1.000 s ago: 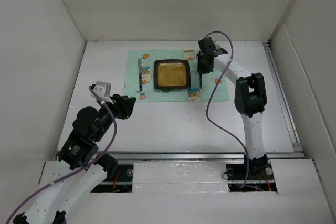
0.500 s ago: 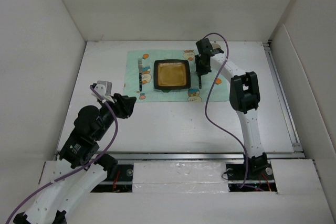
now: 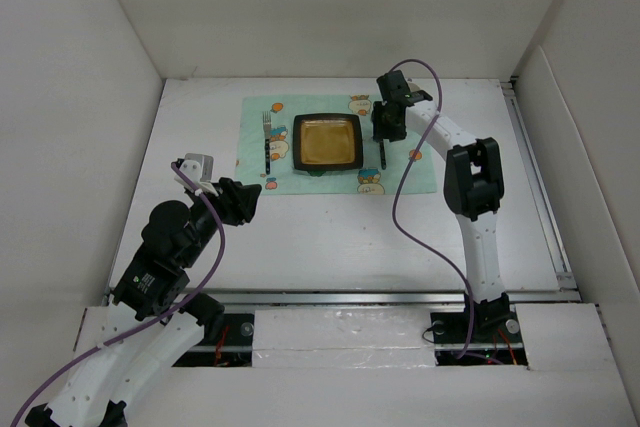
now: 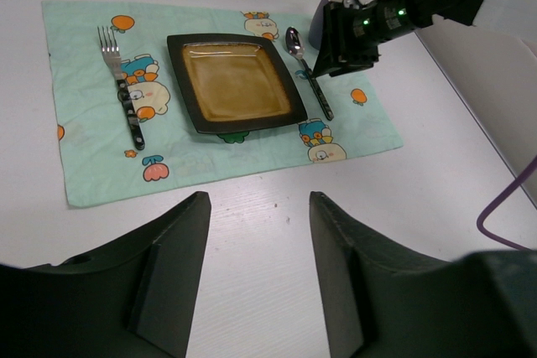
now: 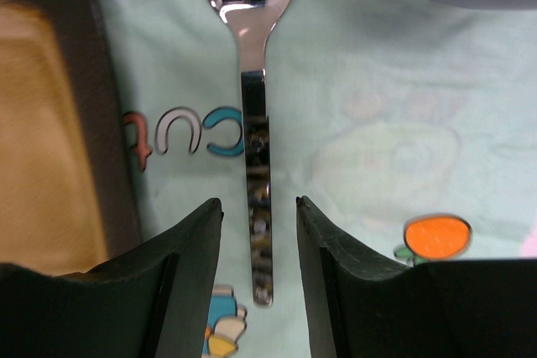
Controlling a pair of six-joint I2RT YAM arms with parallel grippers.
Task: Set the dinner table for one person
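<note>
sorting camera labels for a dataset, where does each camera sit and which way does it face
top external: fixed above and behind the arm bases, looking down on the dinner table; left gripper and right gripper show.
left wrist: raised, facing forward across the placemat, fork and plate; its own fingers at the bottom.
right wrist: close above the spoon, looking straight down; its fingers flank the handle.
shared: all three show the spoon and plate.

Overhead and wrist cameras all see the spoon (image 5: 254, 165).
</note>
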